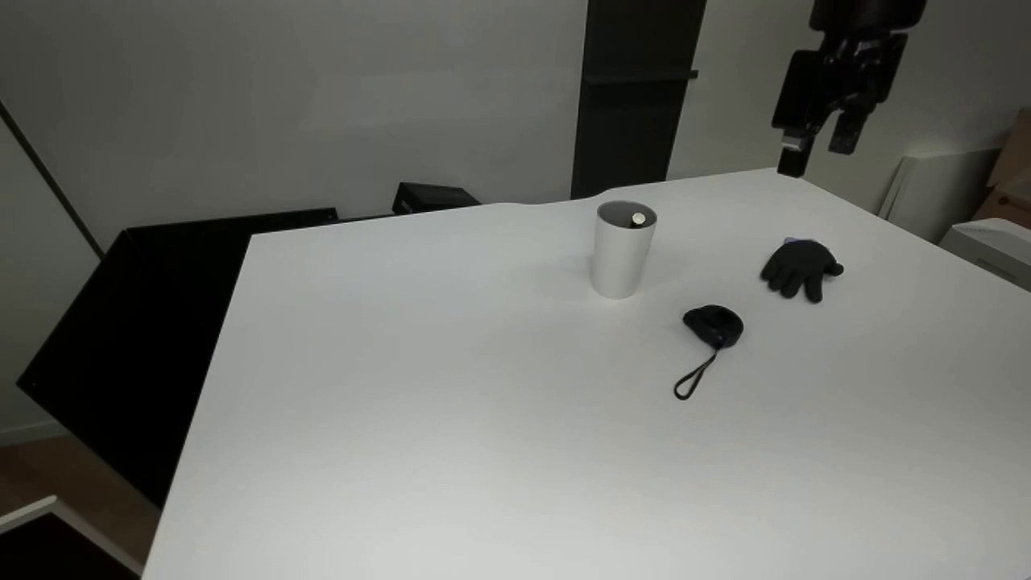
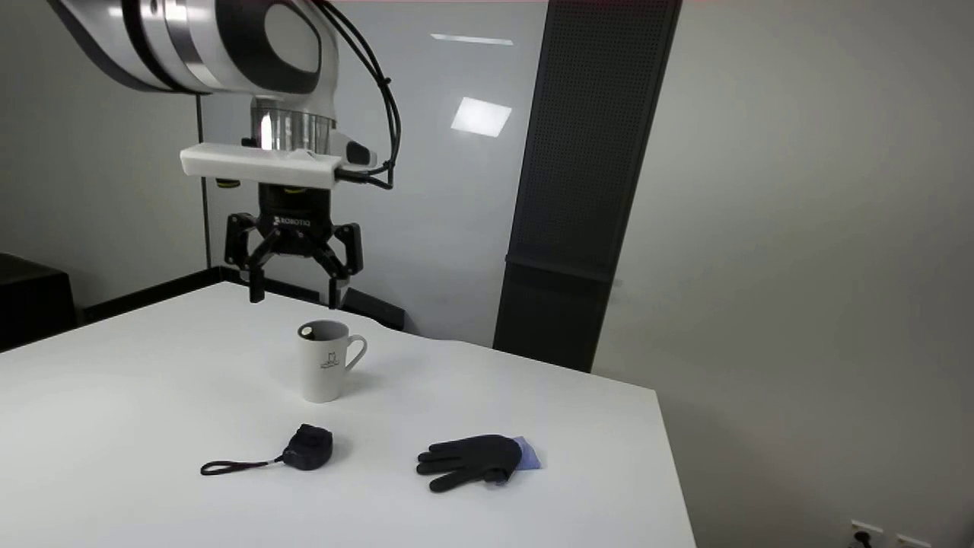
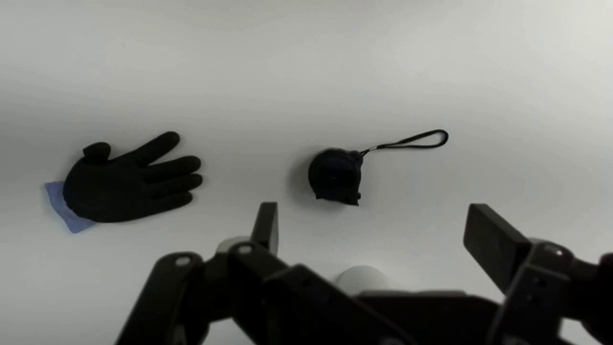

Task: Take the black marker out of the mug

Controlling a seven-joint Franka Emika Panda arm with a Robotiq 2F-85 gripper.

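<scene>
Fingers point(image 2: 256, 288) were spread wide, nothing pinched, well above the desk point(image 1: 451, 370). The black marker point(image 1: 638, 218) was inside the mug point(image 2: 319, 373), near the desk's wavy edge; only its upper end showed. Long axis judged steep, lean not determinable. From the fingers, the marker lay below and, by the wrist view, apparently toward that edge; the next move likely called for that shift before descent.

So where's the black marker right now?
In an exterior view, the marker is inside the white mug, its pale end showing at the left of the mouth; the black tape measure lies nearest the mug.
</scene>
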